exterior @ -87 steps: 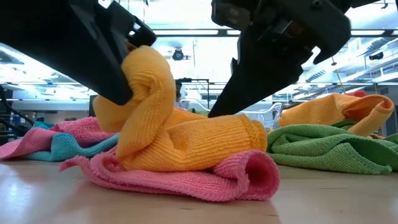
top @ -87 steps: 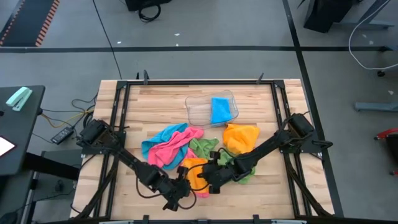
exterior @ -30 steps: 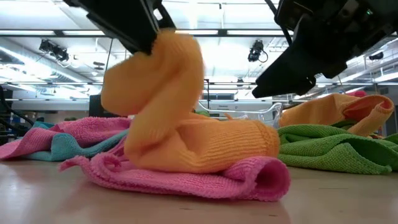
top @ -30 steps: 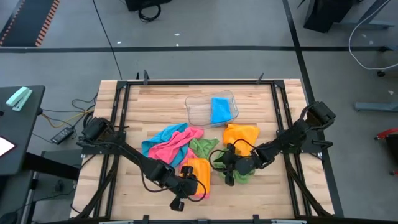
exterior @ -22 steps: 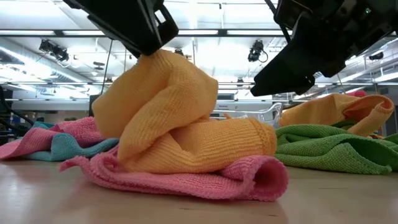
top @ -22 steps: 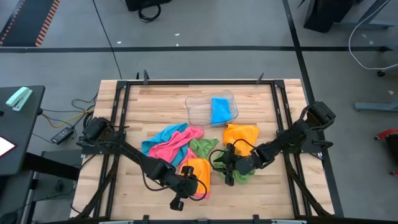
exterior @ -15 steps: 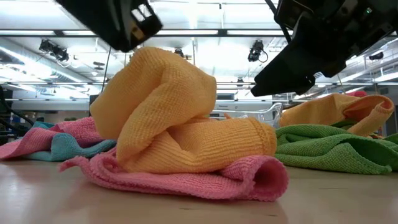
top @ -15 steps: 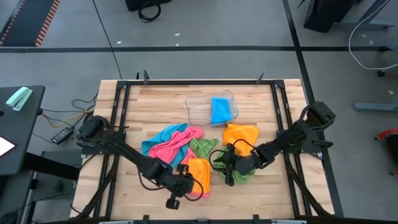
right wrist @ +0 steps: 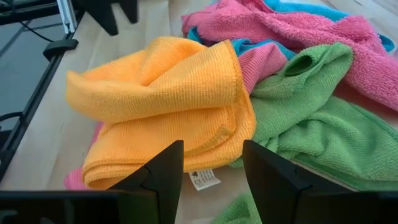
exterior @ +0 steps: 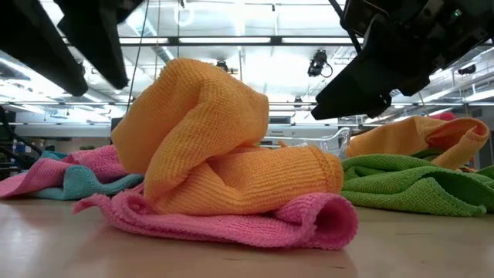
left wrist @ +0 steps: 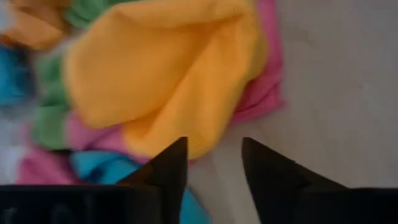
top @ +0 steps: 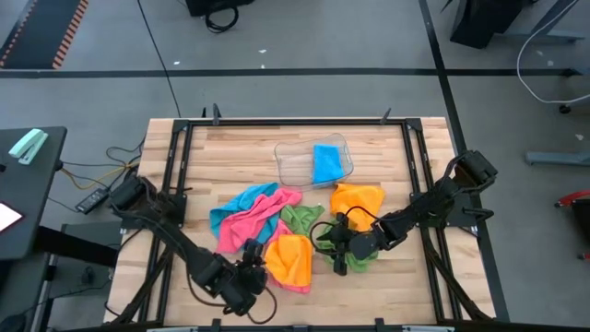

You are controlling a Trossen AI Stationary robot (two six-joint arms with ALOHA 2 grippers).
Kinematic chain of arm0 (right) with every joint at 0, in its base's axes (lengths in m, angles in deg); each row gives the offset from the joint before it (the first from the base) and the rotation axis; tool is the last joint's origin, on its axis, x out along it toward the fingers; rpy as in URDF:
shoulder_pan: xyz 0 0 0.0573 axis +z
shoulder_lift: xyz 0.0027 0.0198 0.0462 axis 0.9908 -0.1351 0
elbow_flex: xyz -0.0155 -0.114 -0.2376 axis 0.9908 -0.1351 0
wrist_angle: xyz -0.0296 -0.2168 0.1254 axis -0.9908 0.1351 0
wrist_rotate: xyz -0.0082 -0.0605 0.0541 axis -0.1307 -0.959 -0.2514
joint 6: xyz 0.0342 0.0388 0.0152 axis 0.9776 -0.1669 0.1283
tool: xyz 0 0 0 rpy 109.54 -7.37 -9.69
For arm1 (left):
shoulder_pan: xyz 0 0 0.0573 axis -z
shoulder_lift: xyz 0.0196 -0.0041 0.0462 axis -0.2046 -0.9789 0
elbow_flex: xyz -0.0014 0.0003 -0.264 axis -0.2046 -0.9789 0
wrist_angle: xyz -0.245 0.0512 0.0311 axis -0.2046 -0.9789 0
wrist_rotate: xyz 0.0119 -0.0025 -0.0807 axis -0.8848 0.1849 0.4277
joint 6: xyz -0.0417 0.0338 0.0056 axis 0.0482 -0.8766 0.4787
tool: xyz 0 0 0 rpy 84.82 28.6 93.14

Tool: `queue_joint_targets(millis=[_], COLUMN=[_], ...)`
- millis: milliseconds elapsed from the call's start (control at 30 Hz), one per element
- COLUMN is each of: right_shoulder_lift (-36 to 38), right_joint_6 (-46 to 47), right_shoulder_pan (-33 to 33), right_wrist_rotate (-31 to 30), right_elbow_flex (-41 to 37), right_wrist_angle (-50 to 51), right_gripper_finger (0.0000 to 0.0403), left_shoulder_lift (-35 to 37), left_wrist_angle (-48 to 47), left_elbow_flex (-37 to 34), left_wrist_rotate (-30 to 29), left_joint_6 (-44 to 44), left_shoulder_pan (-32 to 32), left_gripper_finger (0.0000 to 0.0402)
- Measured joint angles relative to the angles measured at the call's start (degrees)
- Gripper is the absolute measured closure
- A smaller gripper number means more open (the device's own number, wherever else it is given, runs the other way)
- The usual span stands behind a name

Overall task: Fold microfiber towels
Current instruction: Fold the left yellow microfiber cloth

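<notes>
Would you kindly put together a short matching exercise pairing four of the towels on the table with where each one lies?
Things:
1. blue towel
2. folded orange towel
3. green towel
4. second orange towel

Places:
A. on a pink towel at the table's front
B. by the right arm, unfolded
C. in the clear tray
D. between the pink-and-blue heap and the second orange towel

Pairs: 1-C, 2-A, 3-D, 4-B

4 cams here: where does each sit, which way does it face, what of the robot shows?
High: overhead, straight down; table, both arms, left gripper, right gripper.
Low: table height, level into the room; arms overhead.
Left wrist: above the folded orange towel; open fingers.
Right wrist: low, toward the same orange towel; open fingers.
Shared: all four show that orange towel on a pink towel.
</notes>
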State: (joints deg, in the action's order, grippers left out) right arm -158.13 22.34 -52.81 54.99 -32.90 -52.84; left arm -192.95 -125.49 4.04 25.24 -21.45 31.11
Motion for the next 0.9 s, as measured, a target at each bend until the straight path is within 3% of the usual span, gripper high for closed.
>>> queue_joint_targets(millis=[100, 200, 300, 500, 800, 900], right_shoulder_lift=[0.0, 0.0, 0.0, 0.0, 0.0, 0.0], right_joint_6=[0.2, 0.5, 0.5, 0.3, -0.4, -0.3], right_shoulder_pan=[0.0, 0.0, 0.0, 0.1, 0.3, 0.4], right_wrist_rotate=[0.0, 0.0, 0.0, 0.0, 0.0, 0.0], right_elbow_flex=[0.0, 0.0, 0.0, 0.0, 0.0, 0.0], right_wrist_angle=[-0.1, -0.1, -0.6, -0.8, -1.3, -1.3], right_gripper_finger=[0.0228, 0.0228, 0.0228, 0.0228, 0.0228, 0.0228], left_shoulder_lift=[-0.6, -0.8, -0.9, 0.0, 1.1, 3.2], left_wrist_angle=[-0.1, -0.8, 0.4, 15.1, 18.5, 18.2], left_elbow_flex=[-0.9, -2.3, -5.9, -13.9, -14.8, -14.6], left_wrist_rotate=[-0.6, 2.8, 7.5, 15.0, 14.5, 11.3], left_joint_6=[4.0, 12.1, 15.0, 13.7, 12.0, 12.6], left_shoulder_pan=[0.5, -0.5, -2.0, -5.2, -8.5, -8.7], left_gripper_finger=[0.0192, 0.018, 0.0185, 0.0211, 0.0229, 0.0237])
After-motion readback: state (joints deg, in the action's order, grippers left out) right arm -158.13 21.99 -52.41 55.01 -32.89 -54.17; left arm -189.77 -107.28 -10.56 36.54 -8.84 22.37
